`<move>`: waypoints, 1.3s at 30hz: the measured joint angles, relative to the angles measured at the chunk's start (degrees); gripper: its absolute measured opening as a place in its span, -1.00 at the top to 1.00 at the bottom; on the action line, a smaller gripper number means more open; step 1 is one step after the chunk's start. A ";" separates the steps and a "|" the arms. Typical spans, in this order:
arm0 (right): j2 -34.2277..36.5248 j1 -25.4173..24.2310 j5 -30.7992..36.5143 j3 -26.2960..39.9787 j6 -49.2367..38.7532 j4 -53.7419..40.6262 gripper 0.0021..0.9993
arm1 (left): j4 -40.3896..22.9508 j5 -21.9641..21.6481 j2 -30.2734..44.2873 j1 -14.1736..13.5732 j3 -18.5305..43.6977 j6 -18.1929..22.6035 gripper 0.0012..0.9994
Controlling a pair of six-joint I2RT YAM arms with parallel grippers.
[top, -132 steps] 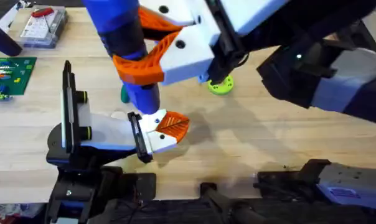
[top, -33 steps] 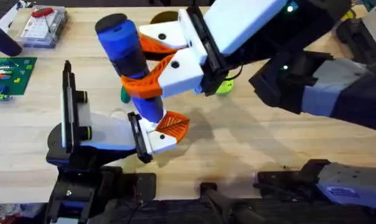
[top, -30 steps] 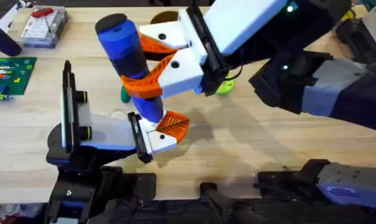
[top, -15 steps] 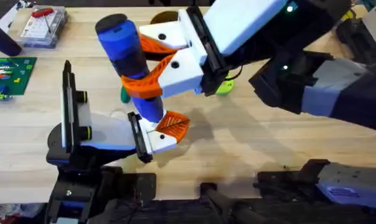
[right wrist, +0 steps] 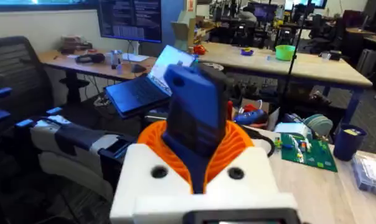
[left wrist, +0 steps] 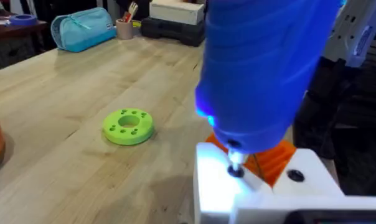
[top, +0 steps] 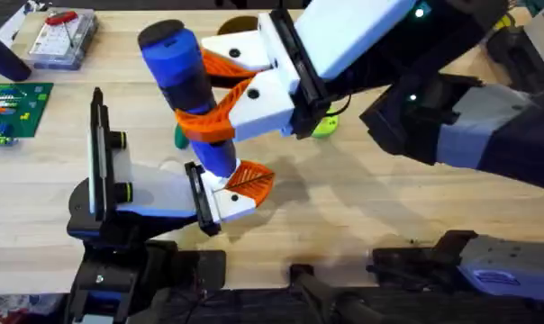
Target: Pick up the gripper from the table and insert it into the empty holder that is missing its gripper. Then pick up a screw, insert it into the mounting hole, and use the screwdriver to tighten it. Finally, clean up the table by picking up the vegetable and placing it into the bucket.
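1. The screwdriver [top: 186, 94] is seen from overhead as a fat, bright-blue, pen-shaped body with a dark round end cap, tilted slightly, its lower end narrowing toward a thin metal tip.
2. It is pinched around its middle by the right end effector [top: 220, 97], whose white fingers carry orange ribbed pads [top: 204, 124] pressed against the blue barrel on both sides.
3. In the left wrist view the screwdriver's [left wrist: 263, 68] metal tip is set down onto the top of a white block with orange ribbing behind it, with a dark hole just beside the tip.
4. In the right wrist view the screwdriver [right wrist: 194, 118] stands upright between the orange pads of the right end effector [right wrist: 197, 158].
5. The left end effector [top: 240, 189] is seen low on the wooden surface [top: 362, 207], directly beneath the screwdriver's tip; whether its fingers are spread or pressed together cannot be told.
6. A small dark green piece, the vegetable [top: 178, 136], is partly visible on the surface just beside the blue barrel.
7. A lime-green ring with holes [left wrist: 128, 126] lies flat on the surface, apart from the screwdriver; overhead it [top: 325, 125] is partly covered by the right arm.
8. A green circuit board [top: 11, 110] and a clear plastic case [top: 63, 38] lie at the far left of the surface.
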 joint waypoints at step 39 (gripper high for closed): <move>-1.92 -6.71 42.69 47.06 -37.56 -101.74 0.90 | 0.02 -0.02 0.01 0.00 0.00 -0.01 0.97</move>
